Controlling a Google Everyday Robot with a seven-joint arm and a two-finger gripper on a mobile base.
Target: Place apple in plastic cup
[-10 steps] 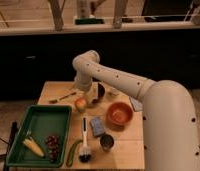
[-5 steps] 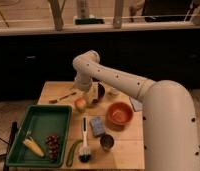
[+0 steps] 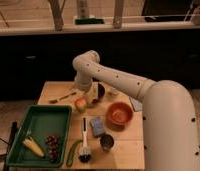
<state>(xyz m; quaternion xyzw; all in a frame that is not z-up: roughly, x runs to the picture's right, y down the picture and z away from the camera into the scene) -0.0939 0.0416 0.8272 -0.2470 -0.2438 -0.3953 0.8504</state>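
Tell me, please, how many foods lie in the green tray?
2: corn cob at front left of the tray, grapes right of it. The gripper is beside the apple.

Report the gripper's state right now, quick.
Gripper: cannot be told whether open, closed or holding anything; it sits low over the table, right beside the apple.

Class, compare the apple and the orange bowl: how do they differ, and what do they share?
The apple is much smaller than the orange bowl. The apple is a solid yellow-orange ball; the bowl is hollow and open-topped. The apple lies right beside the hand; the bowl sits farther off. Both are round.
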